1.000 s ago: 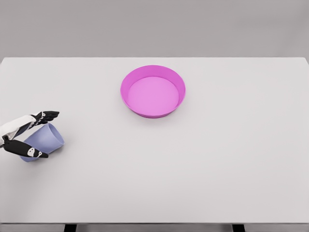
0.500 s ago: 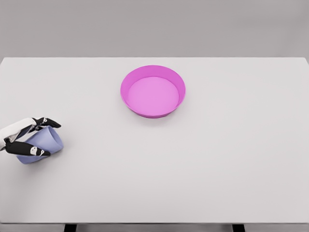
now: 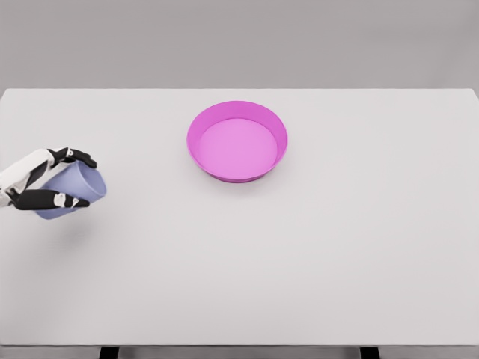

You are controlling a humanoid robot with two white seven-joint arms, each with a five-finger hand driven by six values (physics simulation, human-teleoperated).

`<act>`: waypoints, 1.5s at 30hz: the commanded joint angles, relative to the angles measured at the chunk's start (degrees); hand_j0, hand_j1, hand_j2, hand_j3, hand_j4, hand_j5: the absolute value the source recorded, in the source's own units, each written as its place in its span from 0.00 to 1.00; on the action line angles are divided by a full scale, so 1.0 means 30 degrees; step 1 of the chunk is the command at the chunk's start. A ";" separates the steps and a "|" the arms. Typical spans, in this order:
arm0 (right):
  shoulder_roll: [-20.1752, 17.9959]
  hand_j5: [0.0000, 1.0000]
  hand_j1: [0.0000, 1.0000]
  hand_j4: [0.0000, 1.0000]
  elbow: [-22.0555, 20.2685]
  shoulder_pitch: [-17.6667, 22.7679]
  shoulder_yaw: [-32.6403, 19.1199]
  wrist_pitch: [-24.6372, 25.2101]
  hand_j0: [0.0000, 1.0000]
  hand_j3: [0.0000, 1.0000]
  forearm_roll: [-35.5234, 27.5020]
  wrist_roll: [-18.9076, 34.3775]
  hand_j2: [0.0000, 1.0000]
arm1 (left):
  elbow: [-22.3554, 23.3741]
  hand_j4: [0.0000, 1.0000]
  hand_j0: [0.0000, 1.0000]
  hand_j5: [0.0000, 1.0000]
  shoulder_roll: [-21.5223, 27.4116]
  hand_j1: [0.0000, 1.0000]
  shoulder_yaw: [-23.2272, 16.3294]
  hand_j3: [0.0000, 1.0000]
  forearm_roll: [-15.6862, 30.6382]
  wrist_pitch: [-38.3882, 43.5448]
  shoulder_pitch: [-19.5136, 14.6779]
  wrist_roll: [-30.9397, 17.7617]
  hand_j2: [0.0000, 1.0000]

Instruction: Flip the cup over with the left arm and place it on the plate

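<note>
Head view: white, flat surface (image 3: 314, 254) fills most of the frame, with a grey wall behind its far edge. At the far left, the left robot hand (image 3: 46, 182), white with black fingertips, comes in from the left edge and is closed around a small pale lavender-blue plastic cup (image 3: 73, 192). One dark-tipped finger (image 3: 77, 158) curls over the top of the cup and another lies across its near side. The cup is tilted, its open end pointing right and slightly up, and a faint shadow lies on the surface beneath it. A round magenta plate with a raised rim (image 3: 196, 147) sits near the far middle of the surface, well apart from the cup and to its right. The right arm does not show.
</note>
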 commanded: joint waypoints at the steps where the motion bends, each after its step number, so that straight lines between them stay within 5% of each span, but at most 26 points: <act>1: -0.0003 1.00 1.00 1.00 0.0018 0.0000 0.0000 -0.0001 1.00 1.00 -0.0003 0.0002 1.00 | 0.0028 0.51 0.51 0.51 -0.0815 0.51 0.0097 0.51 0.0086 -0.0501 0.0000 0.0091 0.51; 11: -0.0003 1.00 1.00 1.00 -0.0011 -0.0029 0.0000 -0.0001 1.00 1.00 -0.0003 0.0002 1.00 | 0.0350 0.50 0.50 0.50 -0.4097 0.50 0.0009 0.50 0.0232 -0.3577 -0.1230 0.0120 0.50; 19: -0.0003 1.00 1.00 1.00 -0.0011 -0.0029 0.0000 -0.0001 1.00 1.00 -0.0003 0.0002 1.00 | 0.1317 0.50 0.50 0.50 -0.6733 0.50 -0.0284 0.50 0.2254 -0.7094 -0.1670 0.0735 0.50; 28: -0.0003 1.00 1.00 1.00 0.0018 -0.0029 0.0000 -0.0001 1.00 1.00 -0.0003 0.0002 1.00 | 0.3513 0.49 0.49 0.49 -1.0190 0.49 -0.1398 0.49 0.2108 -0.7621 -0.3662 0.0765 0.49; 45: -0.0003 1.00 1.00 1.00 -0.0011 -0.0029 0.0000 -0.0001 1.00 1.00 -0.0003 0.0002 1.00 | 0.5857 0.44 0.44 0.44 -1.4644 0.44 -0.1368 0.44 0.1844 -0.8331 -0.5156 0.0530 0.44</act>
